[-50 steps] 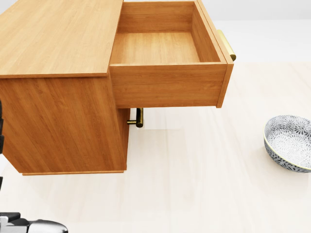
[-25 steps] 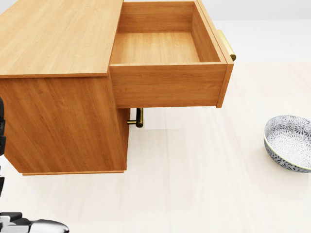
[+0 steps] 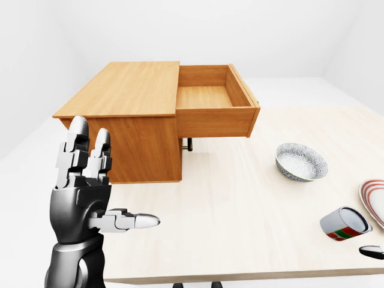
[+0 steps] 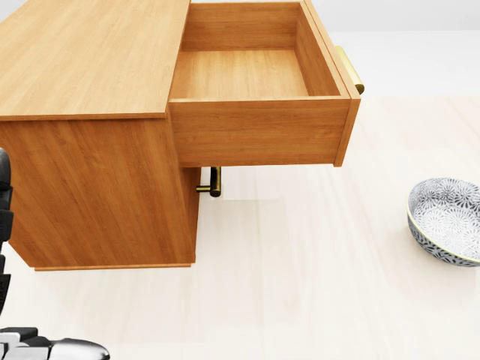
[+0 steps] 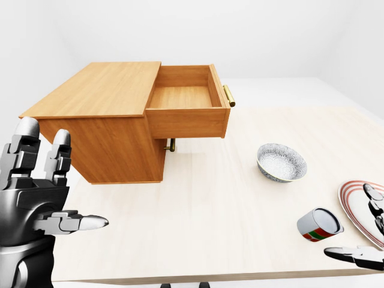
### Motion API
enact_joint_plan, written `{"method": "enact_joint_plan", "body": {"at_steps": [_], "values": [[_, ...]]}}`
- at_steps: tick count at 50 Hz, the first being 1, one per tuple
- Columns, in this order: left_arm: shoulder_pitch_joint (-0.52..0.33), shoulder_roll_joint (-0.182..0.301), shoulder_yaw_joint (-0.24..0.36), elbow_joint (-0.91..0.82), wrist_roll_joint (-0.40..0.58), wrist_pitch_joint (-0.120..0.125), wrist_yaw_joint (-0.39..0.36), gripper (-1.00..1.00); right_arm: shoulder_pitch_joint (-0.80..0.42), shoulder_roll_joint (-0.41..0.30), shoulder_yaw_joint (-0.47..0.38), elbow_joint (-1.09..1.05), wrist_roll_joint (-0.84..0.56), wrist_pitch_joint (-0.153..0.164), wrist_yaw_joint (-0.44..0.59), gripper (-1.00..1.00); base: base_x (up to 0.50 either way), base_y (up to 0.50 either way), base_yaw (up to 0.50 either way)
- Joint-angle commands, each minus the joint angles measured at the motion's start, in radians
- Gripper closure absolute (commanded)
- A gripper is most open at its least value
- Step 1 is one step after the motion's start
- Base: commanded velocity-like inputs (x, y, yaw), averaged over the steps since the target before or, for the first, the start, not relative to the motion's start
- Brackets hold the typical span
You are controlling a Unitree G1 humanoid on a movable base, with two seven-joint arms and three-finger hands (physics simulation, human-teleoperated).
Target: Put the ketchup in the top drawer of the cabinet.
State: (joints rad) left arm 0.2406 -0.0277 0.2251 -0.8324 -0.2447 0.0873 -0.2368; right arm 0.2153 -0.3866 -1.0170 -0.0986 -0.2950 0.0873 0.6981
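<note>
Change: between the earlier head views and this one almost nothing moves; only the left hand [image 3: 84, 198] creeps a little higher at the left edge.
Meaning: the task has not advanced; no grasp is made.
Left hand fingers: spread wide, holding nothing.
Right hand [image 5: 366, 240]: only partly visible at the lower right, fingers apart, empty.
Ketchup [image 5: 319, 224]: lying on its side on the surface [image 3: 240, 216], beside the plate [image 5: 354, 210], well apart from the cabinet [image 3: 129, 114].
Top drawer [image 3: 213, 108]: pulled out, empty.
Bowl [image 3: 301, 162]: between drawer and ketchup.

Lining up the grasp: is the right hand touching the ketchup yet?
Apart. The right-eye view shows bare table between the right hand's fingertips and the toppled ketchup.
</note>
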Motion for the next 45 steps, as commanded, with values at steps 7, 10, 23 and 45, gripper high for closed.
{"method": "enact_joint_plan", "body": {"at_steps": [7,10,23,45], "values": [[0.005,-0.001,-0.015,0.014,0.014,0.000,0.001,-1.00,-0.005,-0.030,0.013,0.057,-0.007,0.000,0.000,-0.94,0.00,0.00,0.00],[0.009,-0.001,-0.014,0.009,0.012,0.000,0.000,-1.00,-0.011,-0.032,0.026,0.058,-0.015,0.000,0.000,-0.94,0.00,0.00,0.00],[0.006,0.000,-0.015,0.012,0.014,0.000,0.001,-1.00,-0.024,-0.049,0.055,0.096,-0.023,0.000,0.000,-0.94,0.00,0.00,0.00],[0.010,0.000,-0.029,0.024,0.025,0.000,0.004,-1.00,-0.028,-0.105,0.088,0.294,0.018,0.000,0.000,-0.95,0.00,0.00,0.00]]}}
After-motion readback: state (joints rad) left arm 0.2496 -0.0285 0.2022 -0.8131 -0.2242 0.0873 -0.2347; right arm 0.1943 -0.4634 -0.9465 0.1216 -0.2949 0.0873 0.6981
